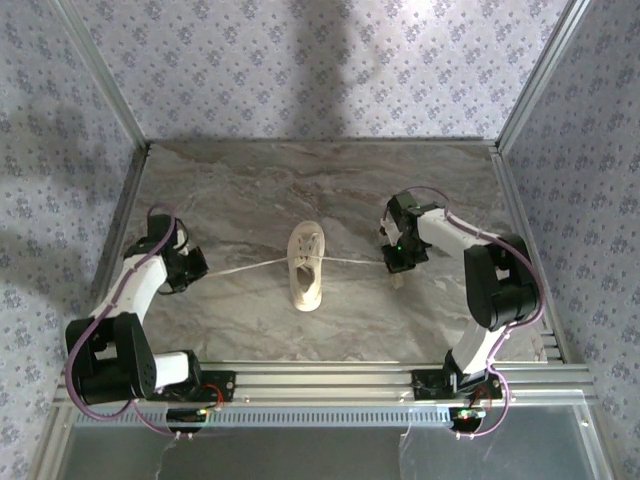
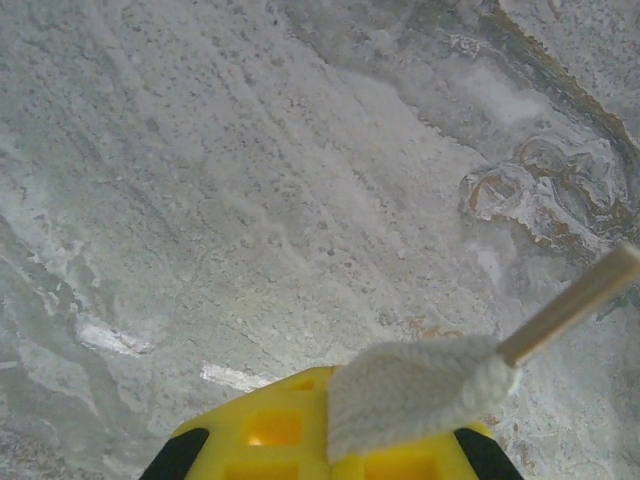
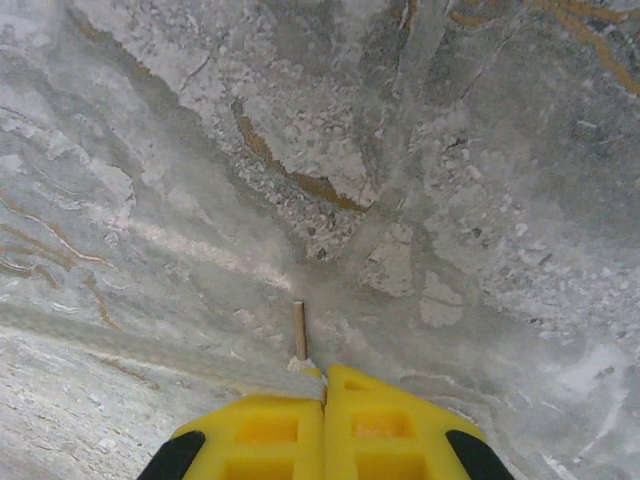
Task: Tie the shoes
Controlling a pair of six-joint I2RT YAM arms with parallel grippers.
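— Grey marble table (image 1: 250,200) is taking up the middle of the top view, with papered walls (image 1: 300,70) boxing it in. Where is the shoe sitting?
— The cream sneaker (image 1: 307,268) is lying at the table's centre, between the two arms.
— And the grippers?
— The left gripper (image 1: 197,267) is clenching the left lace (image 1: 245,268). The right gripper (image 1: 393,264) is pinching the right lace (image 1: 355,262). Both laces are stretching sideways off the shoe.
— Are the wrist cameras adding anything?
— Detail. On the left, woven lace is bulging past shut yellow fingers (image 2: 260,440), its tan left tip (image 2: 570,305) slanting up-right over bare marble. On the right, the jaws are pressing together with the short right tip (image 3: 299,330) poking out above them
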